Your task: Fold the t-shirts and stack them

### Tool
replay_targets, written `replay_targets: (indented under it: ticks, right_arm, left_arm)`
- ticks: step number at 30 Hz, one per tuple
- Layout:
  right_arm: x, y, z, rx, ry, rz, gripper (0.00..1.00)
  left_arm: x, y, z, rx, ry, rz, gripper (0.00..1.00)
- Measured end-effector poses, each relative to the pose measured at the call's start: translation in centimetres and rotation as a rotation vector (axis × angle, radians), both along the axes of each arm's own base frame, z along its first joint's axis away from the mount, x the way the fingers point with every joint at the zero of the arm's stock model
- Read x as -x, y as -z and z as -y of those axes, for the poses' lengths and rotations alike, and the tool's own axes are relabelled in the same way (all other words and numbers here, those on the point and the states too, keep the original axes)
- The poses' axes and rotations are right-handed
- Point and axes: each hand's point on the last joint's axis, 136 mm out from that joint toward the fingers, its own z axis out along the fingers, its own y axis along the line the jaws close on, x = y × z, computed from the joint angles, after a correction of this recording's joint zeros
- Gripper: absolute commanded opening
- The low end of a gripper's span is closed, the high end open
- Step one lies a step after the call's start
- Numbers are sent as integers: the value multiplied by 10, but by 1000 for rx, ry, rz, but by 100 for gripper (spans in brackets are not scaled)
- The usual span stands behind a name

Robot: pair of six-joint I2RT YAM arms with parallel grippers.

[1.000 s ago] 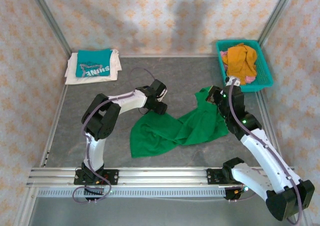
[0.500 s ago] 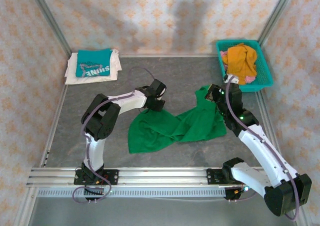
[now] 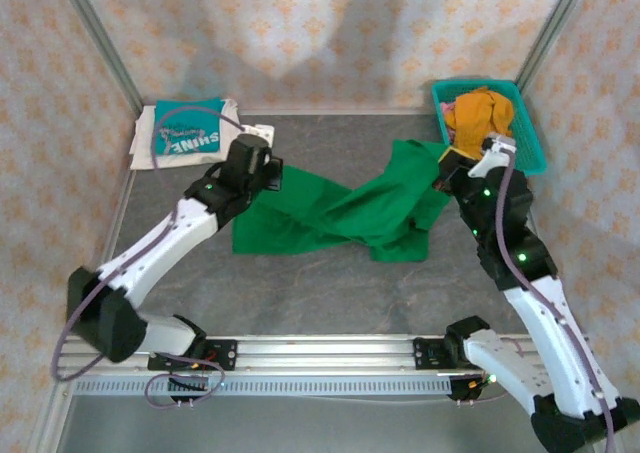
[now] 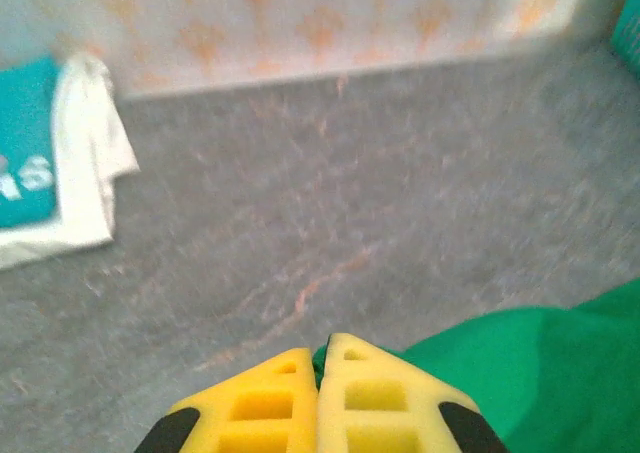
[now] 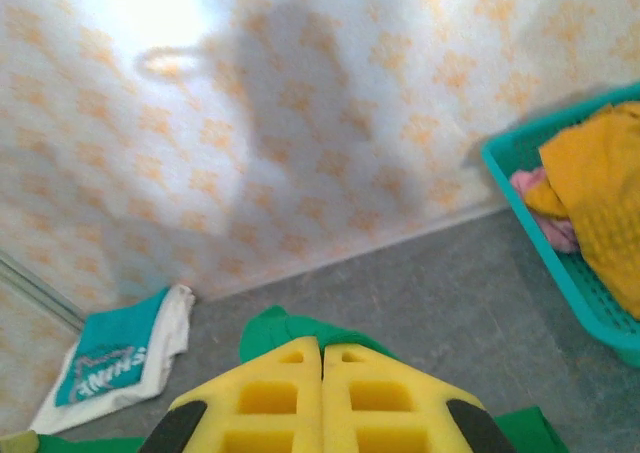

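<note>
Now that the left gripper [image 4: 320, 361] and right gripper [image 5: 322, 355] each pinch shut on the deep-green t-shirt [image 3: 340, 208], you hold it stretched from just beside the teal basket [image 3: 527, 145] toward the teal t-shirt [image 3: 188, 131] folded on the white t-shirt [image 3: 142, 151]. 1 second ago it lay crumpled, farther from the basket. It now looks ready to lay flat.

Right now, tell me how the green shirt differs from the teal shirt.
The green shirt is unfolded and rumpled in the middle; the teal shirt sits folded in the far left corner. The green shirt is plain; the teal shirt carries white lettering. Both are cloth shirts.
</note>
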Motion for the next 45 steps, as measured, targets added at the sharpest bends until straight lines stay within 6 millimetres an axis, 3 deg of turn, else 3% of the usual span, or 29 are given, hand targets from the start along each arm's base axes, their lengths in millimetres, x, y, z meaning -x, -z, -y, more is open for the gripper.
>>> replay_targets:
  ticks: [5,8,14,19,22,25,28,30,34,37,38,40,43,45]
  right_arm:
    - [36,-41,6,-29,-35,113,0]
    - [61,-61,9,-37,-66,171,0]
    - [119,-98,22,-50,-100,317,0]
    - [159,-121,36,-60,-96,409,0]
    - [171,-139,42,-55,-79,455,0]
    - [161,-153,45,-30,-43,463,0]
    - [117,-161,36,17,-10,428,0]
    - [69,-159,24,61,12,377,0]
    - [-52,-131,-9,166,38,243,0]
    - [-159,-76,-33,221,40,118,0]
    - [-195,-52,-38,235,45,75,0]
    - [-259,-3,-44,253,57,-8,27]
    - [-351,58,-51,249,73,-90,53]
    - [-393,90,-53,241,72,-132,56]
  left_arm:
    - [33,-62,-35,47,-57,152,0]
    - [58,-90,-54,60,-86,219,0]
    - [110,-133,-85,97,-114,346,0]
    - [147,-161,-94,181,-83,418,0]
    - [153,-175,-91,226,-63,431,0]
    - [144,-174,-88,218,-75,396,0]
    - [115,-162,-87,179,-124,336,0]
    - [86,-145,-92,161,-175,277,0]
    - [11,-95,-109,156,-273,143,0]
    - [-45,-38,-115,139,-312,25,2]
    - [-61,-17,-118,131,-323,-15,20]
    - [-90,22,-124,123,-345,-83,50]
    - [-127,77,-141,124,-399,-169,63]
    - [-137,101,-152,120,-433,-208,64]
